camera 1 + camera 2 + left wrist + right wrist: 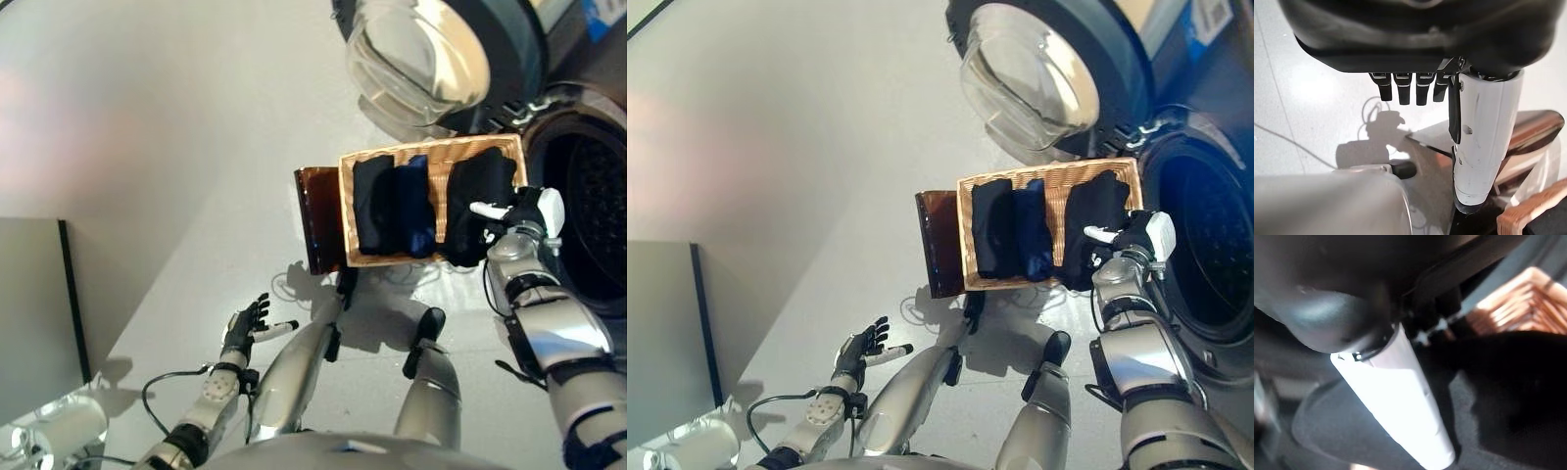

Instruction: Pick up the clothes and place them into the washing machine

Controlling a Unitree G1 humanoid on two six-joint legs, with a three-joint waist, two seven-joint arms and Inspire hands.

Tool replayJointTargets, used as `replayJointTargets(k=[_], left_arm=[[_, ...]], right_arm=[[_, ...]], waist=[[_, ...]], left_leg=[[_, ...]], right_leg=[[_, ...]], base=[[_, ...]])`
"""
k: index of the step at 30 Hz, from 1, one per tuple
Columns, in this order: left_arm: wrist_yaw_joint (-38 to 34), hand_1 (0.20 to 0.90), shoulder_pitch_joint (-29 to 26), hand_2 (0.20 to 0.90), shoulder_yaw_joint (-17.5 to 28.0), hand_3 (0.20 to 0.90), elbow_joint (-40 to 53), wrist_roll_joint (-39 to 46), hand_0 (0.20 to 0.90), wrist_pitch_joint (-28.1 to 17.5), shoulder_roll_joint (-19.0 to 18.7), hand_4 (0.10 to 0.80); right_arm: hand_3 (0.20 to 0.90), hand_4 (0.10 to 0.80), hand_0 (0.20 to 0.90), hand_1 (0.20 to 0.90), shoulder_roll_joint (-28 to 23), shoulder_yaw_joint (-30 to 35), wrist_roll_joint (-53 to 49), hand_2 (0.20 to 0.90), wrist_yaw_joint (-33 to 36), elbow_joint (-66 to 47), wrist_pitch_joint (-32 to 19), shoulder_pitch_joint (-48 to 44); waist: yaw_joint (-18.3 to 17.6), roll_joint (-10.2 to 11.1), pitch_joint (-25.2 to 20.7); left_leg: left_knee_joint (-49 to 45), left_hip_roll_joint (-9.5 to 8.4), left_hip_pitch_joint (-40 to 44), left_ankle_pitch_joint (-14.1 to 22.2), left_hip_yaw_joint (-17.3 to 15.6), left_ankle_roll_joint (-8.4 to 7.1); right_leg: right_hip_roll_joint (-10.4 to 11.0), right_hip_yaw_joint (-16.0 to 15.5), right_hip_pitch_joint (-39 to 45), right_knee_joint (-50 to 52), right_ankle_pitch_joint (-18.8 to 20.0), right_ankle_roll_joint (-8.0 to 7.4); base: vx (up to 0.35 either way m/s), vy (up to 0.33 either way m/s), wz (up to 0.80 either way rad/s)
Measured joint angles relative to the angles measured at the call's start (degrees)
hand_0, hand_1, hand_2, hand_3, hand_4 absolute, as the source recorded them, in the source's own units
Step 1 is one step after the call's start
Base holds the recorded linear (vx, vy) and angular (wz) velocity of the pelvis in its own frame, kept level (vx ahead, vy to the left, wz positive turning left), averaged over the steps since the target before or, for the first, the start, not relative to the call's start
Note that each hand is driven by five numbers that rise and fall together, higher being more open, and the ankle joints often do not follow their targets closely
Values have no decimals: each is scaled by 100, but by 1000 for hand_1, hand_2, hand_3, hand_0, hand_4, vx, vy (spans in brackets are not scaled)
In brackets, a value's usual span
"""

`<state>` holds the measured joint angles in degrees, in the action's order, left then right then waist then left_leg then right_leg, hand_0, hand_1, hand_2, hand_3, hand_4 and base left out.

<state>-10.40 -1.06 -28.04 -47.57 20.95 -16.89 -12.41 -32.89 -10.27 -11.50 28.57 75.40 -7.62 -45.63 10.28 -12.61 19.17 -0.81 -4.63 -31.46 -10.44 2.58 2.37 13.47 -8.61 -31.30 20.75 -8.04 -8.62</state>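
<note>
A front-loading washing machine (588,196) fills the upper right, cut off by the frame edge. Its round glass door (426,54) is swung open, and the dark drum opening (588,211) shows beside it. On the pale floor (147,127) just in front of the drum sits a woven wicker basket (431,155), with a brown panel (318,217) lying against the side farthest from the machine.

Inside the basket lie three folded dark clothes in a row: a black piece (373,204), a dark blue piece (415,208), and a black garment (480,191) nearest the machine.

The right hand (521,213) rests on that black garment at the basket's machine-side end. Its white-covered thumb lies against the cloth. The fingers are buried in dark fabric in the right wrist view, so it cannot be told whether they grip the cloth.

The left hand (247,323) hangs low over the bare floor, well apart from the basket, fingers relaxed and spread, holding nothing.
</note>
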Motion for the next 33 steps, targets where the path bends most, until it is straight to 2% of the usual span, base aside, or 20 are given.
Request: replayJointTargets(k=[1,3,5,8,12,16,27,33], left_arm=[[0,900,6,900,3,900,3,18,900,-5,-19,800],[1,900,26,900,23,900,-12,84,900,-26,-59,800],[2,900,26,900,50,900,-21,131,900,-84,-97,800],[17,900,43,900,45,900,-12,204,900,-130,-103,800],[27,900,83,900,45,900,-28,225,900,-140,-102,800],[42,900,92,900,39,900,-30,227,900,-188,-99,800],[56,900,181,900,-26,900,-31,236,900,-202,-81,800],[57,900,322,900,-169,900,-19,234,900,-236,-74,800]], right_arm=[[260,343,260,260,67,118,-191,260,31,-225,-83,98],[200,300,200,200,258,312,-703,200,15,-519,-304,328],[200,300,200,200,456,414,-1072,200,-12,-557,-406,423],[200,300,200,200,797,978,-1927,200,-99,-556,-577,547],[200,300,200,200,971,1161,-2607,200,-132,-542,-737,570],[200,300,200,200,1168,1746,-3307,200,-120,-717,-1181,491],[200,300,200,200,1043,2349,-4154,200,-17,-715,-1632,73],[200,300,200,200,623,2802,-4086,200,726,-889,-1812,-114]], waist=[[-59,43,30],[-181,116,70],[-281,167,101],[-323,166,100],[-320,157,94],[-291,142,86],[-152,-223,-158],[-136,-408,-222]], left_leg=[[12,18,0,-1,-73,2],[20,34,2,-2,-144,3],[30,76,-2,-5,-184,6],[58,140,2,-8,-247,12],[111,183,0,-34,-285,49],[132,181,-4,-34,-342,48],[133,171,-2,-40,-360,51],[162,83,-10,-53,-374,48]], right_leg=[[-19,63,-38,-9,25,18],[-46,162,-91,-4,72,-27],[-95,216,-122,-18,112,-3],[-142,299,-163,-87,151,34],[-181,345,-238,-87,184,55],[-184,433,-318,-32,183,55],[-176,455,-336,8,185,48],[-75,479,-423,131,118,11]], base=[[-7,-14,-31],[-18,-21,-26],[-23,-20,-19],[-12,9,-19],[-2,23,-14],[7,14,-5],[-1,8,0],[4,40,3]])
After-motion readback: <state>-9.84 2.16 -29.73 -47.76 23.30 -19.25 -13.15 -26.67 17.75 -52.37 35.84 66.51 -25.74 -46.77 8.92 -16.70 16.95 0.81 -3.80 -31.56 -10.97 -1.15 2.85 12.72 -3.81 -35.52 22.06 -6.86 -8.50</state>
